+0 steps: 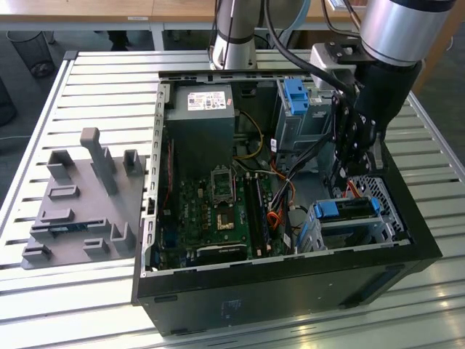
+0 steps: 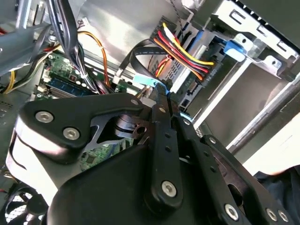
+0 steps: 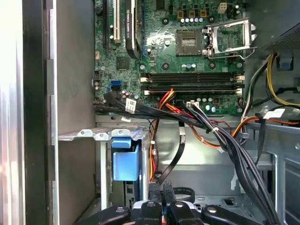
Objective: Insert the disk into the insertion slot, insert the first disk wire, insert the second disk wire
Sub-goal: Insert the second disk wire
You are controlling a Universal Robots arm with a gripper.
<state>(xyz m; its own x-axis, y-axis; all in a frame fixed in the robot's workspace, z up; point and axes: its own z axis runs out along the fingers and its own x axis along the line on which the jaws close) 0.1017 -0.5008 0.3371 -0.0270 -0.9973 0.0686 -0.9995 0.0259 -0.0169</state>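
The disk (image 1: 347, 209), edged by its blue carrier (image 3: 125, 161), sits inside the insertion slot (image 1: 383, 200), the perforated silver cage at the exterior view's right of the open computer case. A red, yellow and black wire bundle (image 2: 185, 54) runs into the disk's rear end. My gripper (image 1: 354, 169) hangs just above the cage. In both wrist views its black fingers (image 2: 161, 122) stand close together at the end of a flat black wire (image 3: 174, 157) with a light-blue connector (image 2: 146, 80), a short way from the disk's rear. My gripper (image 3: 161, 187) looks shut on that wire.
The green motherboard (image 1: 218, 211) covers the case floor, with the grey power supply (image 1: 200, 123) behind it. A taller grey bay with a blue tab (image 1: 296, 94) stands at the back. Thick black cables (image 3: 234, 154) cross beside the cage. A grey fixture plate (image 1: 87, 203) lies on the slatted table.
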